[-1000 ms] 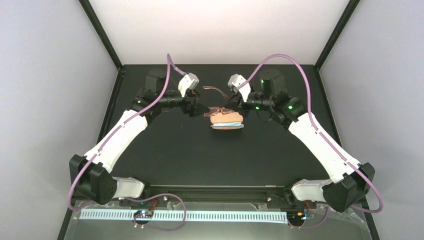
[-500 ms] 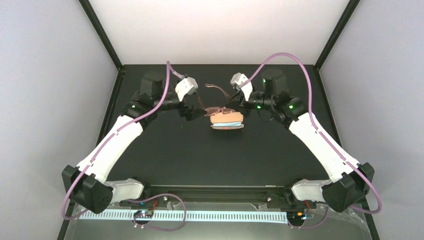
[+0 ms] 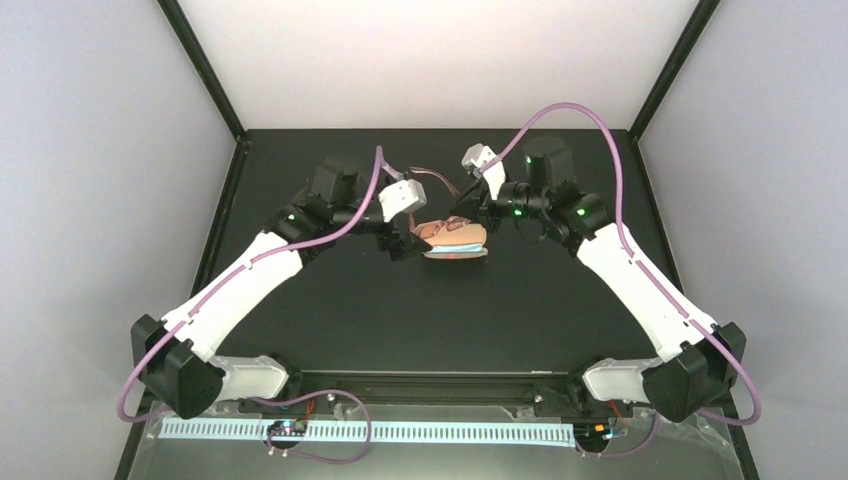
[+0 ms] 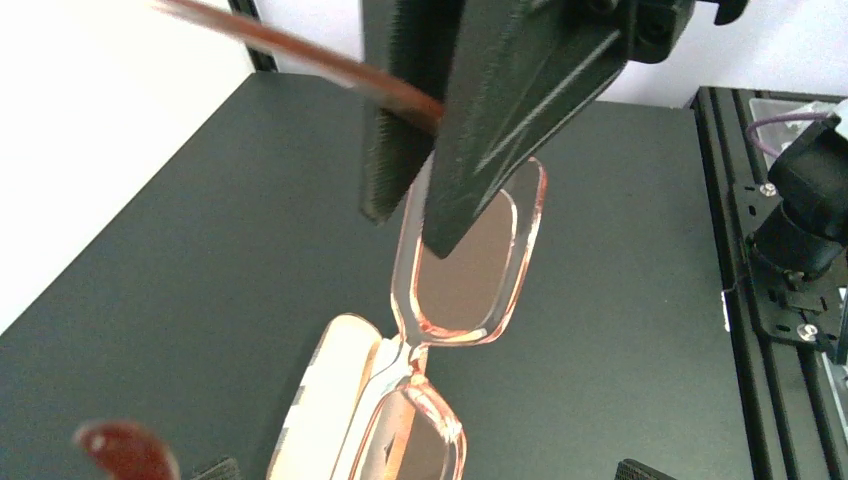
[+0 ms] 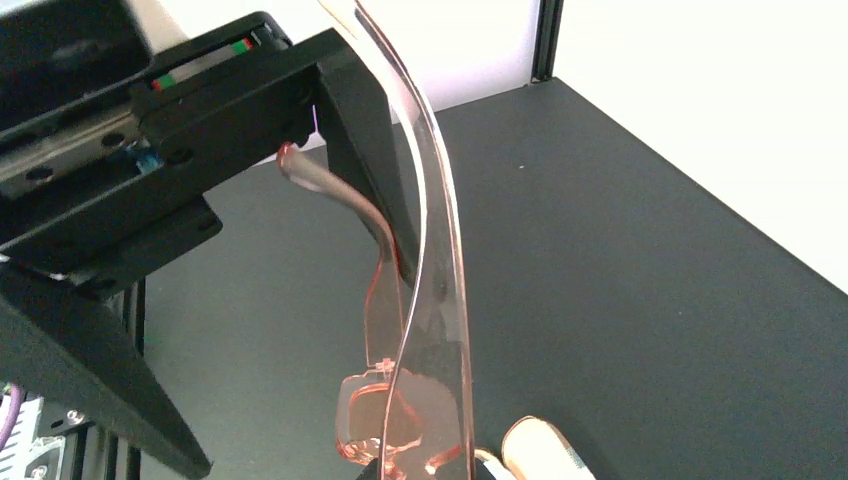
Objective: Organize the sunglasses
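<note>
The sunglasses [image 3: 443, 227] have a translucent reddish frame and brownish lenses, and hang tilted over the open tan case [image 3: 456, 243] at the table's far middle. My right gripper [image 3: 466, 207] is shut on one temple arm [image 4: 395, 92], and its black fingers [image 4: 500, 110] show at the top of the left wrist view. The lenses [image 4: 478, 255] hang below them, above the case [image 4: 325, 400]. My left gripper [image 3: 408, 240] stands wide open just left of the sunglasses, holding nothing. In the right wrist view the frame [image 5: 435, 300] fills the middle.
The black table [image 3: 430, 320] has black posts at the back corners and pale walls around it. A light-blue edge shows along the case's front [image 3: 455, 252]. The left gripper's black body [image 5: 150, 150] looms close on the left of the right wrist view.
My left arm swung in and its gripper moved nearer to the front left of the sunglasses, its wrist turned. The right gripper kept still with the temple arm in it.
</note>
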Tool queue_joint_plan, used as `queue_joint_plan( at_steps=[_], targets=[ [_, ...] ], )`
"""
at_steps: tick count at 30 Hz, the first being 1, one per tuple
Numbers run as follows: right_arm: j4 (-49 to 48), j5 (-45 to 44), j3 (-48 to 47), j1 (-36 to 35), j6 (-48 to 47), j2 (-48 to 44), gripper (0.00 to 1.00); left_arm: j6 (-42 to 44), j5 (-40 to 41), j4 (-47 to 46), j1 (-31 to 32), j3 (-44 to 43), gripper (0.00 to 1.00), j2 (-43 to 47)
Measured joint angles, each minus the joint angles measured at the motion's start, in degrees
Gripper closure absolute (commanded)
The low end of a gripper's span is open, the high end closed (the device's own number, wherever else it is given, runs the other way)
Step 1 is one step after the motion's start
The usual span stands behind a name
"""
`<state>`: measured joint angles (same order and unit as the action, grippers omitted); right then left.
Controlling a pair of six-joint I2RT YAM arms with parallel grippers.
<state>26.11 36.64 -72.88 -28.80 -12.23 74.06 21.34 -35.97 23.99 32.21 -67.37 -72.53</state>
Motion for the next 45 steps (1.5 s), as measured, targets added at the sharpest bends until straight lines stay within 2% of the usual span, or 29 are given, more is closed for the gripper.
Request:
queue_joint_plan(
  at_steps=[10,19,28,37,45],
  targets=[
    [-0.55,2.60,0.39,0.33,0.17,0.13,0.94,3.13,4.83,0.76,5.60,-2.64,0.01,-4.98],
    [-0.42,5.99,2.19,0.33,-2.38,0.13,0.94,5.01,4.66,2.73,7.48,-4.52,0.01,-8.83],
    [-0.48,8.48,2.45,0.35,-2.45,0.13,0.94,7.10,5.07,3.67,9.38,-4.52,0.01,-8.92],
    [-1.05,8.90,3.89,0.83,-2.47,0.11,0.95,7.74,13.68,3.06,9.88,-4.17,0.01,-8.48],
    [-1.29,8.57,4.79,1.55,-2.47,0.11,0.95,10.54,18.25,2.05,9.81,0.13,0.01,-2.54]
  ],
)
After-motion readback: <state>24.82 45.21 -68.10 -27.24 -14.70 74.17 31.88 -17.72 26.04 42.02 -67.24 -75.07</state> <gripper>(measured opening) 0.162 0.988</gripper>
